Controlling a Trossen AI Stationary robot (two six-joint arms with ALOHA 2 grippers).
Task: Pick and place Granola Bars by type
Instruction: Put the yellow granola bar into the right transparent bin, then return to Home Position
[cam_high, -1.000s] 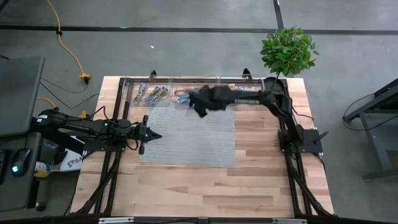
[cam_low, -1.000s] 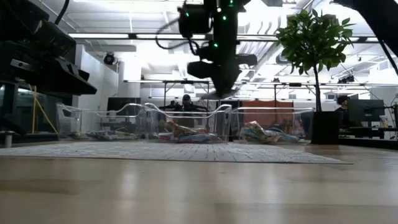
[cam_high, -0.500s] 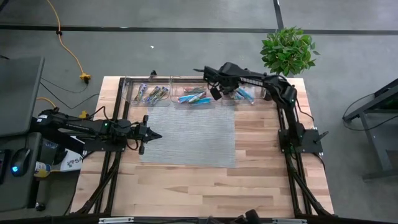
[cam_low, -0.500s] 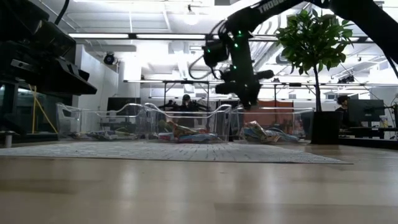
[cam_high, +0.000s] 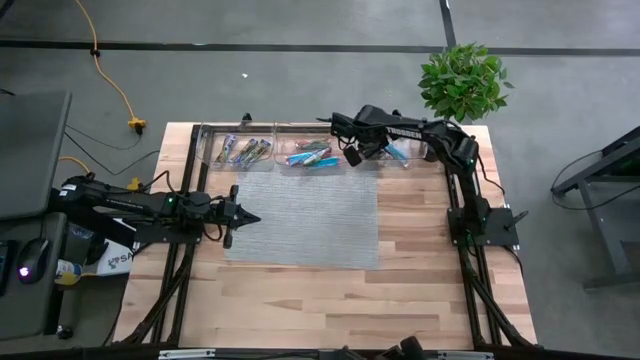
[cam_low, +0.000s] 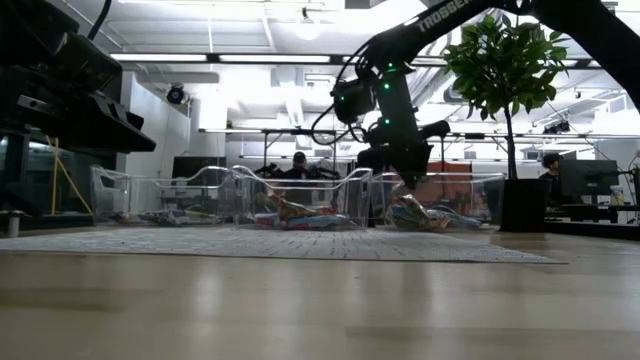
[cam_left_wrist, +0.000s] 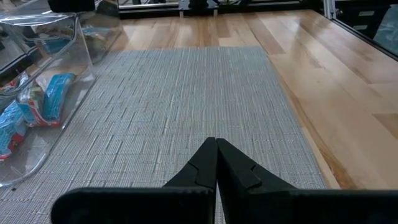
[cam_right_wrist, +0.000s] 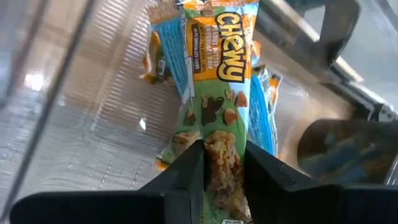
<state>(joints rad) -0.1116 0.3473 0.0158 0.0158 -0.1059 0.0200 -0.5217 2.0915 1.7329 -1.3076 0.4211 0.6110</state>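
Note:
My right gripper (cam_high: 352, 156) (cam_low: 411, 183) is over the near left part of the right clear bin (cam_high: 398, 160), shut on a green-and-tan granola bar (cam_right_wrist: 222, 74). Blue-wrapped bars (cam_right_wrist: 166, 59) lie on that bin's floor beneath it. The middle bin (cam_high: 312, 156) holds a mix of reddish and blue bars, and the left bin (cam_high: 240, 150) holds purple-tinted and other bars. My left gripper (cam_high: 251, 218) (cam_left_wrist: 216, 158) is shut and empty, low over the left edge of the grey mat (cam_high: 300, 215). My right gripper pinches the green-and-tan bar between its two fingers (cam_right_wrist: 186, 171) at one end of the wrapper (cam_right_wrist: 222, 155). The fingers lie along the bar, whose length sticks out past the fingertips. It is over the blue-wrapped bars in the bin; whether its far end touches them I cannot tell.
Three clear bins stand in a row along the table's far edge (cam_low: 310, 200). A potted plant (cam_high: 462, 82) stands at the far right corner. Bare wood (cam_high: 350, 300) lies near and right of the mat. People show in the room behind the table (cam_low: 298, 162).
My right gripper has swung from above the middle bin toward the table's right and has come down to the right bin, carrying the bar with it. My left arm has kept still.

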